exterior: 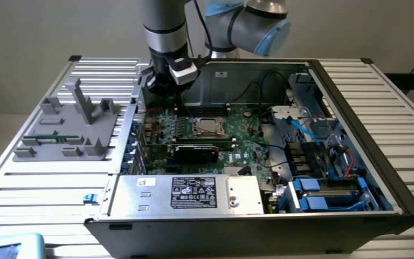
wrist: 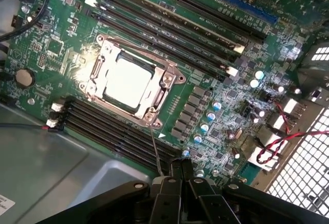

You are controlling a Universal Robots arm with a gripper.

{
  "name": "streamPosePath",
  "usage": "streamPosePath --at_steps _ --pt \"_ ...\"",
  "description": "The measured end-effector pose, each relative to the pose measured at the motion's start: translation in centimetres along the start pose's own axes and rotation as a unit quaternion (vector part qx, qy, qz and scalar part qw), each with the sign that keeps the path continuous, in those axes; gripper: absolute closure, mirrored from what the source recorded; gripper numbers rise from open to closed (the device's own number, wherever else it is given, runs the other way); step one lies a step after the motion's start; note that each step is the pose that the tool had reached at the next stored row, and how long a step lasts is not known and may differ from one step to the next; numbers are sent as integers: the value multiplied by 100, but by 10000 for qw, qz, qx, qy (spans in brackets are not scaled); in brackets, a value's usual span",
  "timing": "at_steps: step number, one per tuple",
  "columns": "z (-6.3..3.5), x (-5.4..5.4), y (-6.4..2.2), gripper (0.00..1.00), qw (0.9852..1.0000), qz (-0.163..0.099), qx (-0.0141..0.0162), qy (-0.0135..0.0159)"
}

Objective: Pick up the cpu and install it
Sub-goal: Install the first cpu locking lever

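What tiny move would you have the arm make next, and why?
Probably lift straight up, clear of the case. The cpu already lies flat in its socket on the green board, and the fingers are shut with nothing between them, hovering apart from it.

Tiny illegible print on the black label [exterior: 198,192] of the silver box [exterior: 245,189], nothing legible elsewhere

The exterior view looks down from high, farther off, at the whole open computer [exterior: 264,232] on the bench [exterior: 379,97]. The wrist view looks down close at the board [wrist: 51,44]. Both share the cpu [exterior: 207,125].
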State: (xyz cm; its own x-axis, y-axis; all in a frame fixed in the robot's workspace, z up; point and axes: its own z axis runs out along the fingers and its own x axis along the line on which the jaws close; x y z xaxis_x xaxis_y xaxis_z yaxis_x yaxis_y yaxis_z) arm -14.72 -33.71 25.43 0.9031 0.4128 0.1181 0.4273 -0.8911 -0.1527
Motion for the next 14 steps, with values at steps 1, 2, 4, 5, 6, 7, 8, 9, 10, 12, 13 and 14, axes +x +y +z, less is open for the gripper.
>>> streamPosePath --at_steps 1,2,4,5,6,7,8,9,10,12,13,14 --pt "7 0 -1 89 10000 8 24 13" --pt "12 1 -3 89 10000 14 42 23" --pt "19 2 -6 89 10000 30 77 42" --pt "20 4 -7 89 9999 41 88 49" --pt "21 8 -5 89 9999 54 93 54" --pt "21 14 -3 89 9999 68 95 58" --pt "22 20 -1 89 9999 82 96 62" --pt "22 26 2 89 9999 95 97 65" --pt "23 33 5 89 9999 108 99 69" --pt "23 47 12 89 9998 129 105 77" --pt "24 55 16 89 9998 138 109 81" --pt "24 63 20 89 9998 148 114 85"
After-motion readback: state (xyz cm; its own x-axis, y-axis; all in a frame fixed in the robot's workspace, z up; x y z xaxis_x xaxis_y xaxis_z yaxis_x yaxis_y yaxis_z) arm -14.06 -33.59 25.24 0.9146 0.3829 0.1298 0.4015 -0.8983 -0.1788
